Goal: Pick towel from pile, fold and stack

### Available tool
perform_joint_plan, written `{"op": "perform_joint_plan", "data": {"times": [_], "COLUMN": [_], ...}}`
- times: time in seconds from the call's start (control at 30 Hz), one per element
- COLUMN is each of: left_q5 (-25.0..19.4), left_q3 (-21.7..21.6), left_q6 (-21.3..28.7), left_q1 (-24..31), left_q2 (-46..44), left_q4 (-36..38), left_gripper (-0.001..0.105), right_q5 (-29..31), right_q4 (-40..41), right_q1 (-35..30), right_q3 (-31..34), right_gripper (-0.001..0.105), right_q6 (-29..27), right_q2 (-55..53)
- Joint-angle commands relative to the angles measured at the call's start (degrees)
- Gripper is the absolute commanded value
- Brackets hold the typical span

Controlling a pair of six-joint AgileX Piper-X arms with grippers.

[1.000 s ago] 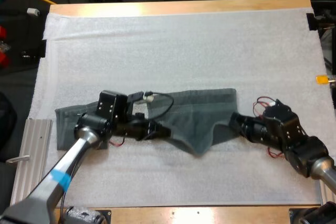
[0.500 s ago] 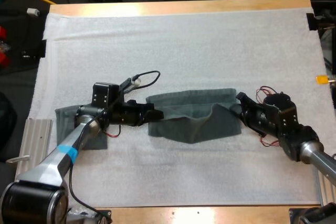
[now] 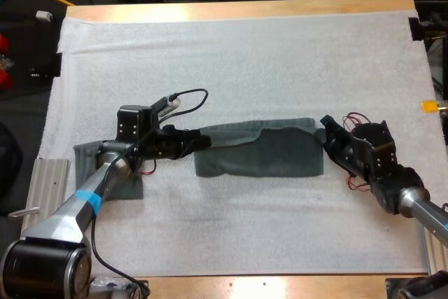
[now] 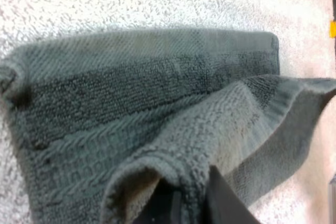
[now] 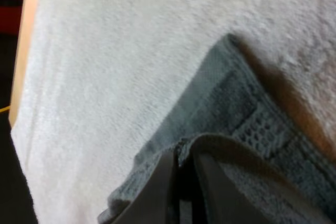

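The left gripper (image 3: 204, 139) sits just left of the middle of the high view, its two fingers closed tight on the upper left edge of the towel (image 3: 259, 153). In the left wrist view the same gripper (image 4: 190, 203) pinches a raised fold of the cloth between its fingers (image 4: 223, 200), and the rest of the towel (image 4: 147, 82) lies flat on the mat beyond it, one layer draped over another. The right gripper (image 3: 325, 129), at the centre right of the high view, is clamped on the towel's upper right corner. In the right wrist view its fingers (image 5: 156, 195) press from both sides on a lifted hem of the towel (image 5: 231, 103), and the corner beyond it lies on the mat.

Between the two grippers the towel stretches as a long dark grey-green band across the middle of the white mat (image 3: 231, 54), its near edge resting on it. At the left of the mat a second towel (image 3: 85, 157) lies flat, partly under the left arm. The wooden table (image 3: 238, 9) shows along the top edge.
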Motion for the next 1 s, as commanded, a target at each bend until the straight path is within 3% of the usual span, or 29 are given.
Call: {"op": "perform_joint_plan", "data": {"times": [0.0,0.1,0.17,0.2,0.27,0.33,0.4,0.5,0.67,0.77,0.97], "left_q5": [-0.6,-0.2,-0.2,-0.2,-0.2,0.5,2.0,5.8,12.3,13.1,12.9], "left_q3": [-0.5,-0.5,-0.5,-0.5,-0.5,-0.5,-0.9,-2.4,-4.6,-4.8,-4.8], "left_q6": [-0.3,-0.3,-0.3,-0.3,-0.3,-0.3,-1.1,-2.5,-3.9,-3.9,0.2], "left_q1": [0.0,0.0,0.0,0.0,0.0,0.0,0.0,0.0,0.0,0.0,0.0], "left_q2": [-0.2,-0.2,-0.2,-0.2,-0.2,-0.2,-0.2,-0.2,-1.2,-3.3,-9.1], "left_q4": [-1.2,-1.9,-1.9,-1.9,-1.9,-3.2,-3.8,-4.1,-3.3,-1.4,5.3], "left_gripper": [0.000,0.000,0.002,0.005,0.016,0.034,0.047,0.060,0.060,0.060,0.060], "right_q5": [0.2,0.1,0.1,0.1,0.1,0.1,-0.2,-3.2,-9.4,-10.2,-9.4], "right_q4": [-1.4,-2.5,-2.9,-3.1,-3.7,-6.2,-8.7,-13.0,-12.6,-7.1,12.2], "right_q1": [-0.2,-0.2,-0.2,-0.2,-0.2,-0.2,-0.2,-0.2,-0.2,-0.2,-0.2], "right_q3": [-0.5,-0.5,-0.5,-0.5,-0.5,-0.5,-0.5,-0.5,-0.5,-0.5,-0.9], "right_gripper": [0.000,0.003,0.011,0.020,0.037,0.055,0.063,0.063,0.063,0.063,0.063], "right_q6": [-0.1,-0.1,-0.1,-0.1,0.1,0.1,0.1,-1.0,-11.4,-16.6,-27.8], "right_q2": [-0.1,-0.1,-0.1,-0.1,-0.1,-0.1,-0.1,-0.1,-2.4,-5.2,-13.8]}}
